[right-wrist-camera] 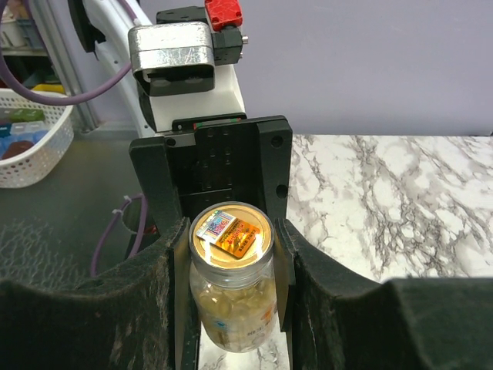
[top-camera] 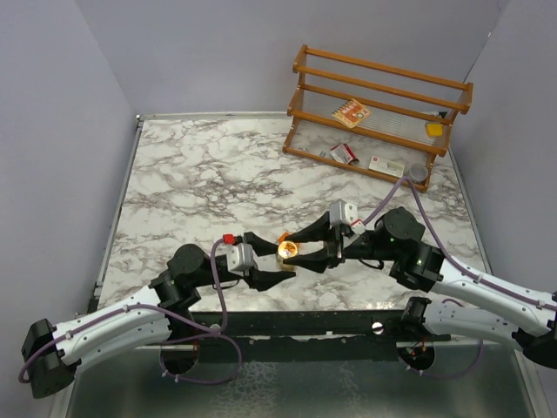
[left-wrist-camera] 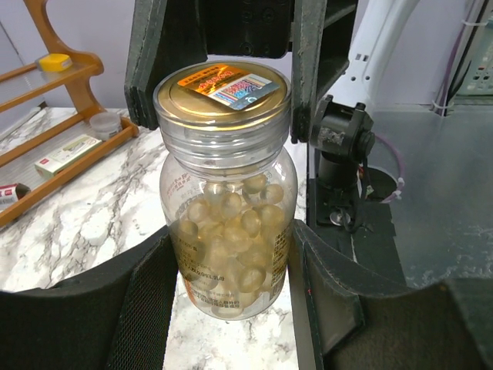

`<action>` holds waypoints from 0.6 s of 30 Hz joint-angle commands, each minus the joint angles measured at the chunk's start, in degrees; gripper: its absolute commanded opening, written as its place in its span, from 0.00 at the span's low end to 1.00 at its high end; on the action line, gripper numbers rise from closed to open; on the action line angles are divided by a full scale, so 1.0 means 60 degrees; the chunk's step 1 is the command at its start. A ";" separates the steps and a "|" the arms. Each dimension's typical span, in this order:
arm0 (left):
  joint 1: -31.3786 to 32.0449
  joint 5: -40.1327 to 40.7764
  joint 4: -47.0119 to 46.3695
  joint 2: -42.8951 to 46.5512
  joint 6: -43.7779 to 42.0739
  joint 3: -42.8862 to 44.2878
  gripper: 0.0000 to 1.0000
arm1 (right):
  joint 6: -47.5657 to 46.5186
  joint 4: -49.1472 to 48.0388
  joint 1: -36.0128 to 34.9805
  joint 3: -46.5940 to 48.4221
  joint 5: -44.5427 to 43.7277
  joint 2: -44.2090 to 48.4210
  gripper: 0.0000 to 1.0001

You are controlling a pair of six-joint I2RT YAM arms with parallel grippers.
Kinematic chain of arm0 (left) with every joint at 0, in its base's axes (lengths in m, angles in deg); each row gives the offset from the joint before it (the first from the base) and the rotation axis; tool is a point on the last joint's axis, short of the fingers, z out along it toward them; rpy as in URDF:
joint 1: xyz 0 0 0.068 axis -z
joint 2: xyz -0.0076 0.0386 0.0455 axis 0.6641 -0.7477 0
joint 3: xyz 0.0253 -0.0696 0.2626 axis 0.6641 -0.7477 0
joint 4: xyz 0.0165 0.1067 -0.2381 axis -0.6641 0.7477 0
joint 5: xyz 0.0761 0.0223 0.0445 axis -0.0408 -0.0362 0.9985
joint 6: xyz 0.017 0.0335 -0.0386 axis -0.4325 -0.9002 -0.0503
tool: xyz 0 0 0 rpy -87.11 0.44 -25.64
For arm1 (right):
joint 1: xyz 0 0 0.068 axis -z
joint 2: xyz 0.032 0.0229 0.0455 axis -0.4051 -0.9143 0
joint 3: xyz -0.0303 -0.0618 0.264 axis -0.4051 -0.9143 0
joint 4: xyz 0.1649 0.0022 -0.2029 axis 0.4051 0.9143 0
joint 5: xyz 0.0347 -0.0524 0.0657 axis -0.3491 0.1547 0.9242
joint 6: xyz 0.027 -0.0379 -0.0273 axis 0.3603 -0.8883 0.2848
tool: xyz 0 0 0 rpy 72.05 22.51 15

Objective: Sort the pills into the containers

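Jar [left-wrist-camera: 229, 231] is sitting upright between both grippers, left gripper [left-wrist-camera: 231, 231] squeezing its body, right gripper [right-wrist-camera: 233, 225] clamping the gold lid [right-wrist-camera: 231, 235] from the opposite side, over the counter [top-camera: 218, 174].

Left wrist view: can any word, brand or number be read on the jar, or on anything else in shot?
Lid sticker: colour print, too blurred to read.
Jar side: small orange print, too small to read.
Packet on the rack: markings too small to read.
No text is legible in any view.
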State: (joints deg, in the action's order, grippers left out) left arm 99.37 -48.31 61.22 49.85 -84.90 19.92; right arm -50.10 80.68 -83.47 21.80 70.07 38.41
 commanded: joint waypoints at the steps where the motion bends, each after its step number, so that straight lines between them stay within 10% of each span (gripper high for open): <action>1: 0.0042 0.0310 -0.1093 0.0121 -0.0197 0.0872 0.00 | -0.0353 0.1031 -0.0002 -0.0021 -0.0832 -0.0310 0.01; 18: 0.0044 0.1969 -0.0875 -0.0061 -0.0319 0.1484 0.00 | -0.0377 0.0798 0.0008 -0.0458 -0.3685 -0.0975 0.01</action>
State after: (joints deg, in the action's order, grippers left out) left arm 99.00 -37.66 66.40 48.65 -85.39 23.27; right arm -51.32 78.41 -83.84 21.87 57.94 36.12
